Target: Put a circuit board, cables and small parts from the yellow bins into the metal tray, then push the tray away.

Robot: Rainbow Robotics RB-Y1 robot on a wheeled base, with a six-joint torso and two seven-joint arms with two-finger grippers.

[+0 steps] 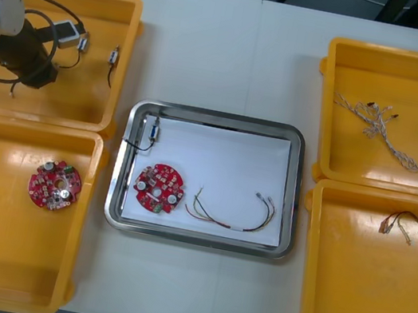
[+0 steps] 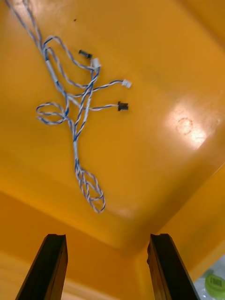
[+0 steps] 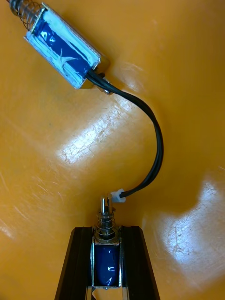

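1. Left end effector (image 3: 107, 230) is clamping a small metal part (image 3: 107, 262) inside a yellow bin (image 3: 187, 93).
2. Right end effector (image 2: 105, 241), spread apart, is hovering above the blue-white cable (image 2: 75, 112).
3. Metal tray (image 1: 293, 196) is holding a circuit board (image 1: 158, 189) and red-yellow cable (image 1: 237, 227) mid-table (image 1: 210, 59).

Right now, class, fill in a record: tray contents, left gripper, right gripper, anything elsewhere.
Tray contents: white-lined metal tray holds a round red circuit board, a red and yellow cable, a small metal part with black lead.
Left gripper: over the far left yellow bin, shut on a blue-wrapped small metal part.
Right gripper: open, above the twisted blue and white cable in the far right yellow bin.
Elsewhere: second red board, near left; second red and yellow cable, near right.
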